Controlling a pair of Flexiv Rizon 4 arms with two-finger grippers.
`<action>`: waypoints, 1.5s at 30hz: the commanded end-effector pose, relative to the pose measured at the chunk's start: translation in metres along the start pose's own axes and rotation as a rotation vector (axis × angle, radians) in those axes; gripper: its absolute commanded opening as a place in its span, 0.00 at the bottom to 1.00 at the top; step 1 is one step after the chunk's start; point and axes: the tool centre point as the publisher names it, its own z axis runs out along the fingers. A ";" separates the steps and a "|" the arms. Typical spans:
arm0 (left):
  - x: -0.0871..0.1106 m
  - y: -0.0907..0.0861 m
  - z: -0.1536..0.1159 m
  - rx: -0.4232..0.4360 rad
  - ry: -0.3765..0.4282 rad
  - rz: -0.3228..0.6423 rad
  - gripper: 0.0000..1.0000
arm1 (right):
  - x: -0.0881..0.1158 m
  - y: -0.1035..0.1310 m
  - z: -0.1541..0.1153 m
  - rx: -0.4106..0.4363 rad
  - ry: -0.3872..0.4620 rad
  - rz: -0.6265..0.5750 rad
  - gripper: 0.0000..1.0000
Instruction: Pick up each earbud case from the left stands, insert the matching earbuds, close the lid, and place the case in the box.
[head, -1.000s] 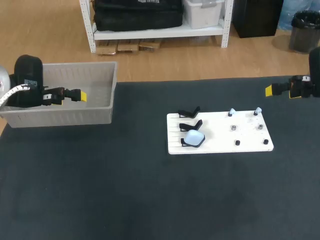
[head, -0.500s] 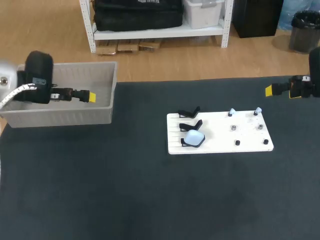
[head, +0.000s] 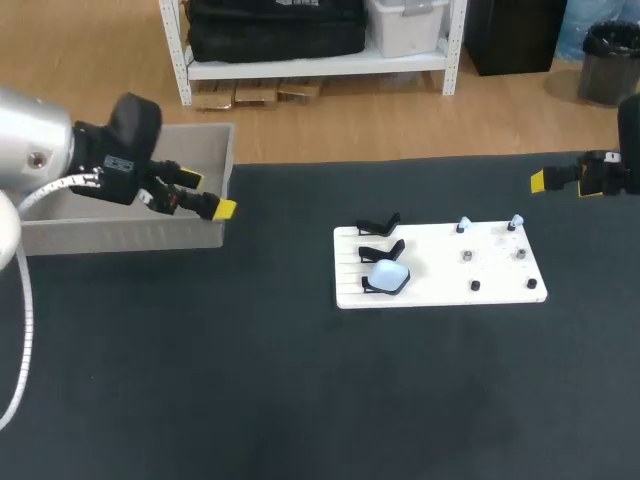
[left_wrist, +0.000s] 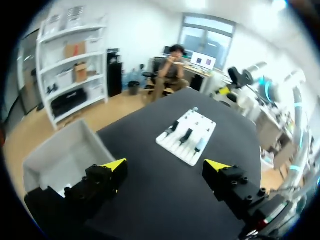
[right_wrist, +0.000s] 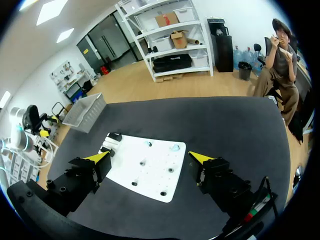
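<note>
Earbud case (head: 388, 277): propped on stand (head: 371, 286) for pickup. Left fingers (left_wrist: 115, 166) spread empty by box (head: 150, 235); right fingers (right_wrist: 200, 157) spread, parked aside.

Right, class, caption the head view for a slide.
Open left pincer at the grey box's corner; pale blue case on the white board.

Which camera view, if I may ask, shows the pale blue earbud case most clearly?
The head view: the pale blue earbud case sits unobstructed on a black stand on the white board. The left wrist view shows it only as a tiny speck; in the right wrist view I cannot make it out.
</note>
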 end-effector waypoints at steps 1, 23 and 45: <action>0.005 0.000 0.011 0.196 -0.020 0.126 1.00 | 0.000 -0.001 0.000 -0.003 -0.001 -0.001 1.00; 0.025 -0.073 0.110 0.420 -0.043 0.448 1.00 | 0.000 -0.001 0.000 -0.003 -0.001 -0.001 1.00; 0.014 -0.095 0.164 0.421 -0.112 0.461 0.75 | 0.000 -0.001 0.000 -0.003 -0.001 -0.001 1.00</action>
